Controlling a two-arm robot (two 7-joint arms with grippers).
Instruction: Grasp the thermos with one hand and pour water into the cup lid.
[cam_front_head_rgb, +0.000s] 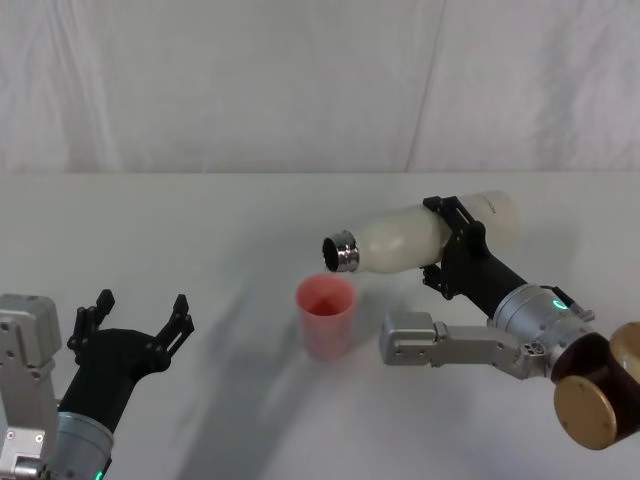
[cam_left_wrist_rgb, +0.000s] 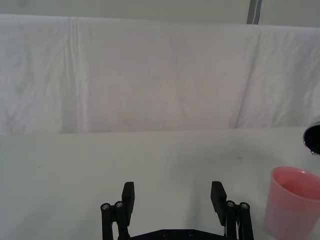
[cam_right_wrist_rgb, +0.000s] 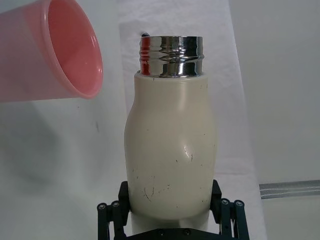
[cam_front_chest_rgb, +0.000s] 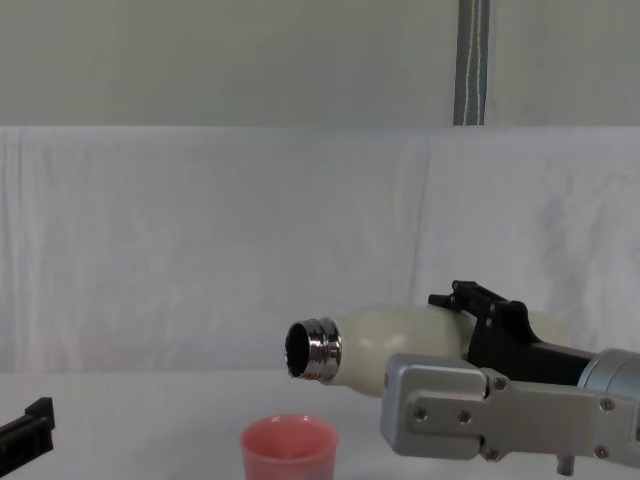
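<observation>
— White cloth covers the backdrop. Where's the thermos (cam_front_head_rgb: 400, 238)?
— Tipped nearly level in the right gripper (cam_front_head_rgb: 452, 235), clamped around its body, steel neck above the cup lid (cam_front_head_rgb: 326, 315).
— Left gripper (cam_front_head_rgb: 140, 322)?
— Spread wide, low at the table's left.

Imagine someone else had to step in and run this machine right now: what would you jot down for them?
Right gripper: shut on the thermos, holding it off the table, tipped nearly flat, with its steel neck just above the cup lid.
Left gripper: open, holding nothing, idle at the robot's left.
Cup lid: upright on the table, below the neck.
Done: thermos grasped, lifted and tilted over the cup lid.
Left: no stream is visible; probably tip further to pour, then set the thermos upright.
</observation>
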